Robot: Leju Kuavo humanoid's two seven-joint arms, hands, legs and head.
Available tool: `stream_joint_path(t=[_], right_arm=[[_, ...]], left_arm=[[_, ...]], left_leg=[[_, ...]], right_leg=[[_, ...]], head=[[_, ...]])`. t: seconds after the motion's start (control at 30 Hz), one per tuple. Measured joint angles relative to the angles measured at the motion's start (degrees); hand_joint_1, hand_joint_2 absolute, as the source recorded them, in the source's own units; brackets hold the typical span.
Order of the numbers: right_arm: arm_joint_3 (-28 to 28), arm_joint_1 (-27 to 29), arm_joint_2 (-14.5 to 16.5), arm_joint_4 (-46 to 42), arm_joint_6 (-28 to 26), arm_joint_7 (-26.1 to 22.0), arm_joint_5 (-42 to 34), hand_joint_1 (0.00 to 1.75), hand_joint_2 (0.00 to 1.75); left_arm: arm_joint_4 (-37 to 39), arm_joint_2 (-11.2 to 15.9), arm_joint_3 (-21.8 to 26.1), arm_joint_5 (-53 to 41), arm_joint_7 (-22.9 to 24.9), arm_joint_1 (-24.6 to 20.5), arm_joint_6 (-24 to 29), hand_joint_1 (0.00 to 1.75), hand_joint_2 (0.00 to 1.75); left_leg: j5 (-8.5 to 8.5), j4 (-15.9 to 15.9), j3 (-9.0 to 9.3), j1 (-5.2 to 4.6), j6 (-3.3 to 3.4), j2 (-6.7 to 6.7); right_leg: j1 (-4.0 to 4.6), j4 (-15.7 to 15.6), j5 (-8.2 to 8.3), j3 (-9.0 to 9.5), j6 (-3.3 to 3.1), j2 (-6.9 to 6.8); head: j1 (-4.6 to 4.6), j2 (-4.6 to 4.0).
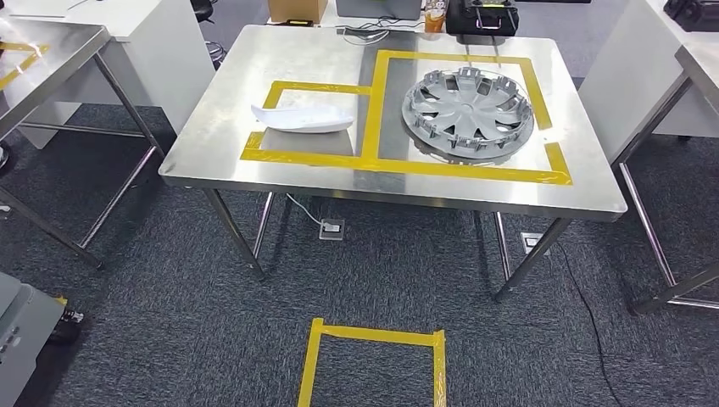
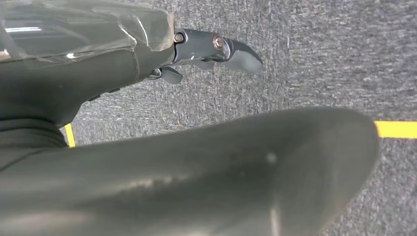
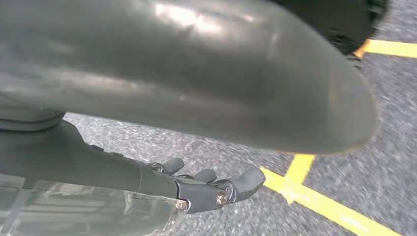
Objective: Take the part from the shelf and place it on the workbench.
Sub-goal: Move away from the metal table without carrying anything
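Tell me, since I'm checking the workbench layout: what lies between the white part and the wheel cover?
In the head view, a strip of yellow tape and bare steel tabletop lie between the white part and the wheel cover; no other object sits there.

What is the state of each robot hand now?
Left robot hand: open, holding nothing.
Right robot hand: open, holding nothing.

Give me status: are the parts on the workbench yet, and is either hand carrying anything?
Done: the grey plastic wheel cover and the white curved panel lie inside yellow tape outlines on the steel workbench. In hand: nothing; the left hand and right hand hang empty over carpet. Left: cannot tell; no shelf is visible.
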Motion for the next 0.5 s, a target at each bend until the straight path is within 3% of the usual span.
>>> stream_joint_path(t=[0.1, 0.17, 0.27, 0.3, 0.33, 0.37, 0.43, 0.5], right_arm=[[2.32, -0.28, 0.45, -0.41, -1.12, 0.45, -3.4, 0.0, 0.0], [3.83, -0.03, 0.67, -0.56, -1.86, 0.7, -5.63, 0.0, 0.0], [6.29, 0.59, 0.85, -0.7, -3.18, 1.26, -9.4, 0.0, 0.0], [7.13, 0.92, 0.95, -0.71, -3.59, 1.44, -10.67, 0.0, 0.0], [7.94, 1.33, 1.05, -0.71, -3.99, 1.57, -11.86, 0.0, 0.0], [8.8, 1.78, 1.19, -0.7, -4.37, 1.76, -13.06, 0.0, 0.0], [10.45, 2.58, 1.46, -0.68, -5.15, 2.13, -15.36, 0.0, 0.0], [12.14, 3.3, 1.76, -0.66, -5.98, 2.44, -17.83, 0.0, 0.0]], left_arm=[[1.09, 0.56, -2.78, 2.86, 0.72, 0.48, 1.5, 0.0, 0.0], [1.55, 0.69, -4.68, 4.74, 1.13, 0.52, 2.44, 0.0, 0.0], [1.99, 0.83, -7.96, 7.83, 1.82, 0.33, 4.03, 0.0, 0.0], [2.06, 0.89, -9.06, 8.89, 2.06, 0.21, 4.58, 0.0, 0.0], [2.08, 0.94, -10.15, 9.92, 2.29, 0.05, 5.1, 0.0, 0.0], [2.08, 1.0, -11.24, 10.97, 2.51, -0.14, 5.61, 0.0, 0.0], [2.07, 1.17, -13.36, 12.95, 2.94, -0.58, 6.62, 0.0, 0.0], [2.05, 1.48, -15.51, 14.99, 3.38, -1.02, 7.7, 0.0, 0.0]], left_leg=[[0.57, -1.55, -0.09, -0.39, 0.96, 0.02], [1.51, -2.59, -0.35, -0.26, 1.79, 0.22], [2.65, -2.99, -1.61, -0.38, 2.47, 0.41], [3.0, -2.93, -2.14, -0.45, 2.48, 0.43], [3.34, -2.83, -2.67, -0.48, 2.42, 0.44], [3.67, -2.62, -3.23, -0.43, 2.28, 0.42], [4.16, -1.69, -4.57, -0.3, 1.8, 0.38], [4.58, -0.63, -5.68, -0.33, 1.1, 0.36]], right_leg=[[-0.23, 0.06, 0.43, -0.61, 1.03, -0.04], [-0.25, 1.85, -1.17, -1.68, 0.98, 0.05], [-0.33, 12.13, -6.75, -6.27, 0.34, 0.32], [-0.39, 15.17, -7.79, -7.41, 0.52, 0.35], [-0.48, 16.31, -7.9, -7.61, 0.97, 0.37], [-0.6, 14.96, -7.02, -6.6, 1.61, 0.37], [-0.92, 7.12, -4.33, -2.14, 2.79, 0.35], [-0.83, 1.76, -2.45, 0.67, 2.67, 0.67]], head=[[-0.02, 0.0], [0.08, 0.0], [0.12, 0.0], [0.11, 0.0], [0.11, 0.0], [0.11, 0.0], [0.13, 0.0], [0.06, 0.0]])
